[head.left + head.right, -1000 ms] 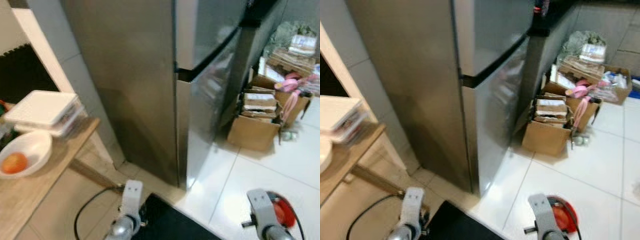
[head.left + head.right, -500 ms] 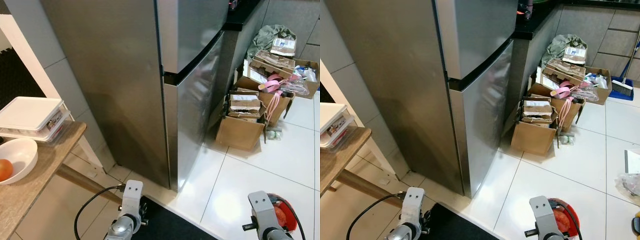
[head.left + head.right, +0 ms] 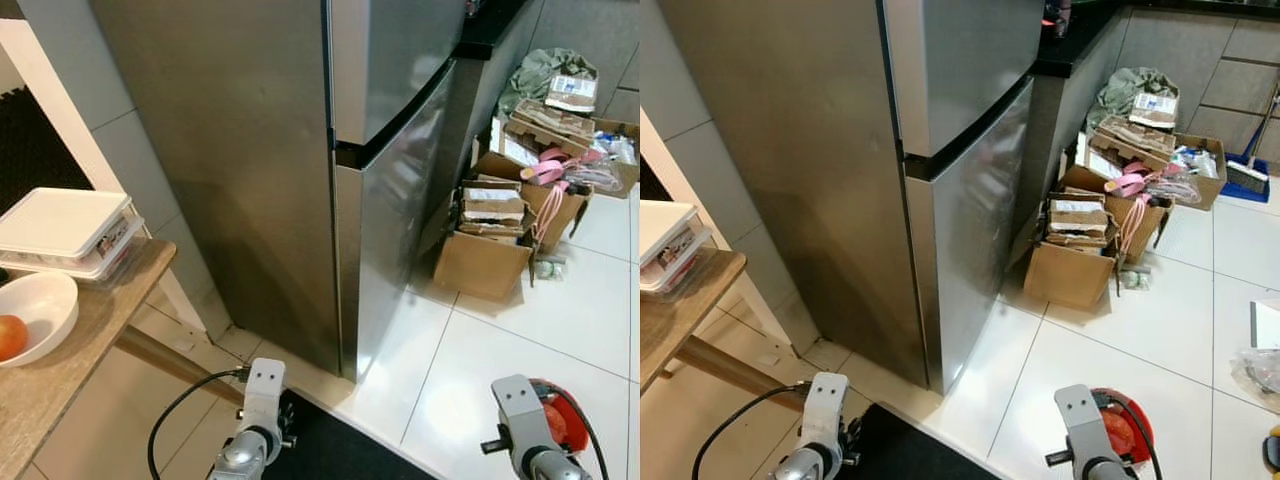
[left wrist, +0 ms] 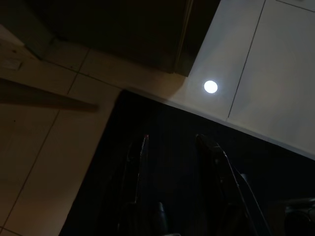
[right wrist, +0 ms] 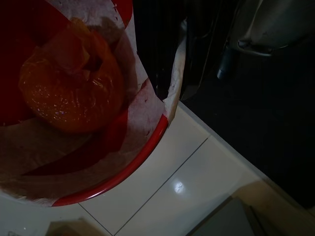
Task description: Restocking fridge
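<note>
The tall stainless-steel fridge (image 3: 300,150) stands straight ahead with both its upper and lower doors closed. On the wooden table (image 3: 90,330) at my left sit a white bowl (image 3: 45,300) holding an orange-red fruit (image 3: 8,337) and a white lidded food box (image 3: 65,225). Both arms hang low, well short of the fridge. My left gripper (image 4: 172,137) is open over a black mat (image 4: 172,123), with nothing between its fingers. My right arm (image 3: 515,400) hangs above a red basin (image 5: 74,123) that holds an orange bag (image 5: 69,93).
Open cardboard boxes (image 3: 495,240) stuffed with papers and pink straps crowd the floor right of the fridge, against a dark counter (image 3: 1070,60). A black cable (image 3: 180,415) loops out from my left arm. White tiles (image 3: 560,320) lie open ahead on the right.
My whole body has moved and steadied, so the picture has shifted and sharpened. Fridge, table things and both hanging arms stay as they were.
</note>
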`<state>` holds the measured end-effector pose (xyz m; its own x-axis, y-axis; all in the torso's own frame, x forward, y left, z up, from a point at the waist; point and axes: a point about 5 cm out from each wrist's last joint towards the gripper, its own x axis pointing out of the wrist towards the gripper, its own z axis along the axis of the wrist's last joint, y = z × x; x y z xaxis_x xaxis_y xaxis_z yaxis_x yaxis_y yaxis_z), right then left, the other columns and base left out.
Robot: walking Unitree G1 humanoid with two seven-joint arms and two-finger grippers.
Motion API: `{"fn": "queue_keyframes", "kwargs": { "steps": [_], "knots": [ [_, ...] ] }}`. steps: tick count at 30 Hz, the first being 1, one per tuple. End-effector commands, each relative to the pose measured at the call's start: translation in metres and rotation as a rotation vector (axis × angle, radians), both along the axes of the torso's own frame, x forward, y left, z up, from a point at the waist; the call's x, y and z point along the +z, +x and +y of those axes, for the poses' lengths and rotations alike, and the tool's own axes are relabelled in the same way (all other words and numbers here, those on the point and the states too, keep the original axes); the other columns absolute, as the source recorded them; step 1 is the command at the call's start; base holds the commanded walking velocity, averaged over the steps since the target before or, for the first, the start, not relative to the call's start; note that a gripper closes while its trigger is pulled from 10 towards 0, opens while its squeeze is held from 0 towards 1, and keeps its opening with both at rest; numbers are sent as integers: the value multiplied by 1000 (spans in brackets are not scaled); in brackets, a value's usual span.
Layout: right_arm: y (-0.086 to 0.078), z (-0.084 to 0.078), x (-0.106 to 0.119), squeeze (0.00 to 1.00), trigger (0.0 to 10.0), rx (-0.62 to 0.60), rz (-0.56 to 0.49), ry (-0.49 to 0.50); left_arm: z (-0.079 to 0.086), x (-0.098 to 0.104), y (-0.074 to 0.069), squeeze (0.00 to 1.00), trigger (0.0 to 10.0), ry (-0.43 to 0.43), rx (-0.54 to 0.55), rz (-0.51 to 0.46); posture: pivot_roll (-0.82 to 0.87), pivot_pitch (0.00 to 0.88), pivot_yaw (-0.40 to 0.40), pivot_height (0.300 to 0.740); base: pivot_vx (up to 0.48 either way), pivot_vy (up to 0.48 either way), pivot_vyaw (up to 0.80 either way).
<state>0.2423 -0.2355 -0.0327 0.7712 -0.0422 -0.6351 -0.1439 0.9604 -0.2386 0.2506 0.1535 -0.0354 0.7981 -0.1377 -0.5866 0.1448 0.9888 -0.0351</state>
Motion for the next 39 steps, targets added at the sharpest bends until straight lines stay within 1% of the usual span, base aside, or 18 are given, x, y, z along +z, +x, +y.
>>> {"fn": "queue_keyframes", "kwargs": {
  "steps": [1, 2, 4, 7, 9, 12, 17, 25, 39],
  "knots": [
    [1, 1, 0, 0, 10000, 6, 5, -2, 7, -5, -7, 0, 10000, 8, 12, 17, -47, 89, -1, 740, 0, 0, 0],
    [1, 1, 0, 0, 10000, 6, 5, -2, 7, -5, -7, 0, 10000, 8, 12, 17, -47, 89, -1, 740, 0, 0, 0],
    [0, 6, -3, 0, 10000, 6, 10, 6, 10, -5, -8, 0, 10000, 35, 16, 16, -44, 86, 5, 740, 0, 0, 0],
    [-3, 9, -5, 0, 10000, 8, 17, 10, 11, -5, -7, 0, 10000, 41, 12, 16, -45, 83, 17, 740, 0, 0, 0],
    [-5, 9, -6, 0, 10000, -2, 18, 14, 10, -2, -3, 0, 10000, 26, 7, 8, -46, 83, 21, 740, 0, 0, 0],
    [-6, 7, -7, 0, 10000, -9, 19, 13, 8, 0, 0, 0, 10000, 26, -8, 4, -57, 79, 36, 740, 0, 0, 0],
    [-10, 3, -8, 0, 10000, -22, 21, 10, 7, 1, 3, 0, 10000, 26, -18, 6, -65, 73, 46, 740, 0, 0, 0],
    [-12, 2, -9, 0, 10000, -26, 21, 7, 2, 0, 2, 0, 10000, 15, -23, 13, -74, 62, 43, 740, 0, 0, 0],
    [-13, 1, -9, 0, 10000, -19, 25, 4, 2, -2, -1, 0, 10000, 11, -21, 17, -75, 62, 40, 740, 0, 0, 0]
  ]
}}
